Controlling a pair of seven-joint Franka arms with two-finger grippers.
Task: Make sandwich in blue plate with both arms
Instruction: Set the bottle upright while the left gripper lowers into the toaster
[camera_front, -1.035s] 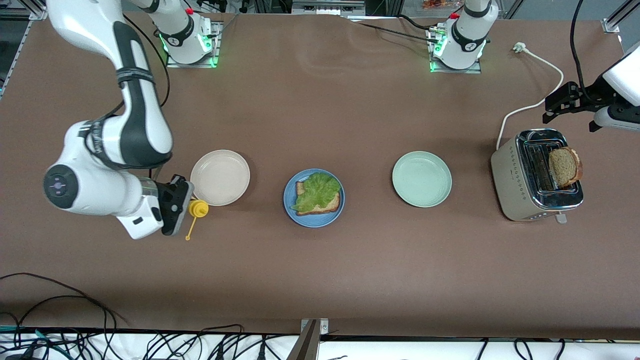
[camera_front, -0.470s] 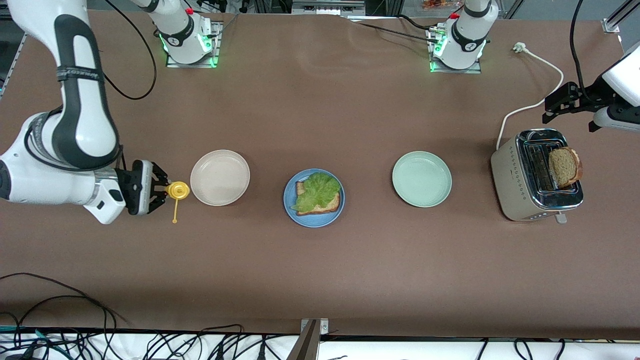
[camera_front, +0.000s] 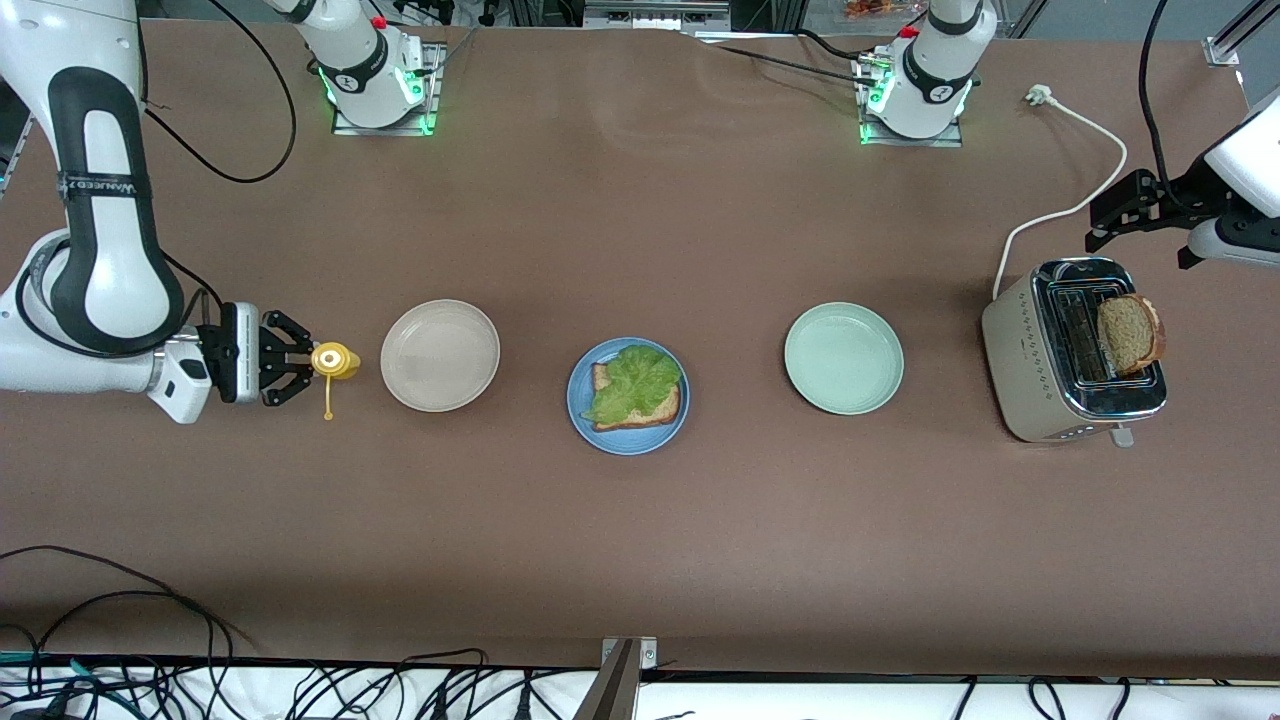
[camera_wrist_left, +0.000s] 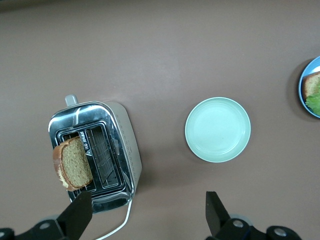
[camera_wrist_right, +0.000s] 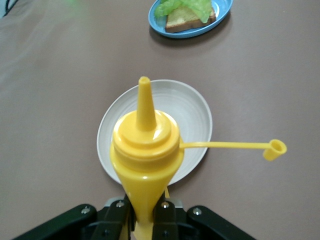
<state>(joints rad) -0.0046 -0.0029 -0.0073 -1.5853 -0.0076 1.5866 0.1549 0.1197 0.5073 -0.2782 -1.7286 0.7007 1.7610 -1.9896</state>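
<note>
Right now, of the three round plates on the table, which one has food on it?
The round blue plate in the middle, holding bread topped with green lettuce. The beige plate and the pale green plate on either side hold nothing.

1. Medium-blue plate, faintly speckled.
2. Ruffled bright green lettuce over brown bread with darker crust.
3. Pale green plate; beige plate.
4. Yellow squeeze bottle, with yellow cap on a yellow strap.
5. Beige-and-chrome toaster; brown speckled slice with darker crust.
6. White cord.
7. Dull brown table.
8. White arms banded black; black right gripper and black left gripper.
</note>
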